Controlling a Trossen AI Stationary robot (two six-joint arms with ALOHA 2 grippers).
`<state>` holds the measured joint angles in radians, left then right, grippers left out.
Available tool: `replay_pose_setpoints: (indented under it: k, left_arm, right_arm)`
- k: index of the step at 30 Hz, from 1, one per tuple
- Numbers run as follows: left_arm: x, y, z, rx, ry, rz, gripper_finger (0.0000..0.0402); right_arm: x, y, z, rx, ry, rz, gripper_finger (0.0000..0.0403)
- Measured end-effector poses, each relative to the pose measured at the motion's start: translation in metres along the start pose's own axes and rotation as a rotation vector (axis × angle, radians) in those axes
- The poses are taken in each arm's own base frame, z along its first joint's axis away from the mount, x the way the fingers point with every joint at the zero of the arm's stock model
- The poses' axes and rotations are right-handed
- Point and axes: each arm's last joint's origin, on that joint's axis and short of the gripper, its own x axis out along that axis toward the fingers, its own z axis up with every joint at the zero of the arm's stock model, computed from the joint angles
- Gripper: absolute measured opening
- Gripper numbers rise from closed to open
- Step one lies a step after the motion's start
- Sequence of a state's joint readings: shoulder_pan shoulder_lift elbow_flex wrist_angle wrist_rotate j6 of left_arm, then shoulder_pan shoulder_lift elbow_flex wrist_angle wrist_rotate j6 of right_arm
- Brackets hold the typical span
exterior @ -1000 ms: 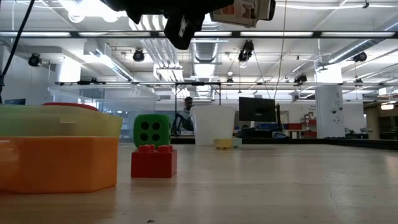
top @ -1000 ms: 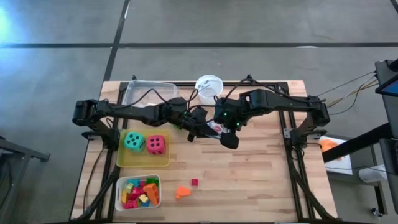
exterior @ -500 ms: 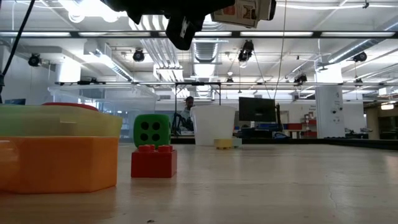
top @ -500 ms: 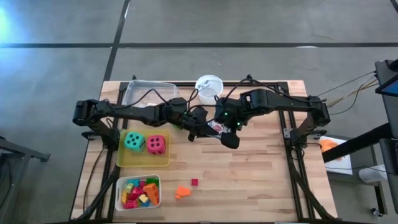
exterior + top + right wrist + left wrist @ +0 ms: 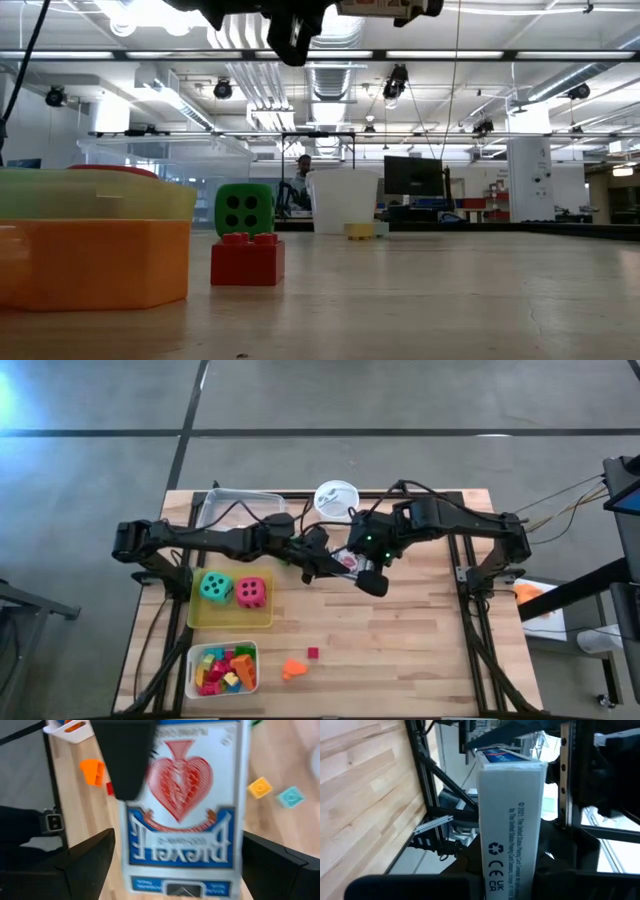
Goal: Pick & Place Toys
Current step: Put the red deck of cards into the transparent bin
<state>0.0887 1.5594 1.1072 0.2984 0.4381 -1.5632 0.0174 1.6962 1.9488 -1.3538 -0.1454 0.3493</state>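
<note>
We see both arms meeting above the middle of the desk (image 5: 420, 640), near its far edge. The left gripper (image 5: 322, 563) and the right gripper (image 5: 360, 560) both pinch one card pack (image 5: 187, 795), held in the air between them just this side of the white cup (image 5: 336, 498). Two foam dice (image 5: 233, 590) sit in the yellow tray (image 5: 230, 618) toward the left edge; a red block (image 5: 313, 653) and an orange block (image 5: 293, 669) lie near the front edge.

Card pack (image 5: 186, 800) blurred, edge-cropped
</note>
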Motion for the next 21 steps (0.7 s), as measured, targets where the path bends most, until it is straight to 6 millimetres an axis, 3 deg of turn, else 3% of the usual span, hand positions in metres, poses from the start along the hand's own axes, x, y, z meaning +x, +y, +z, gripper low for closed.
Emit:
replay_pose_setpoints:
  k: [14,21]
  left_arm:
    - [-0.016,-0.02,-0.005,0.049,-0.011,-0.057,0.0048]
    - [-0.018,-0.023,-0.006,0.059,-0.007,-0.08,0.0048]
  right_arm:
    - [-0.059,0.004,-0.004,0.021,-0.164,-0.063,0.0376]
    - [-0.074,0.005,-0.007,0.036,-0.193,-0.075,0.0376]
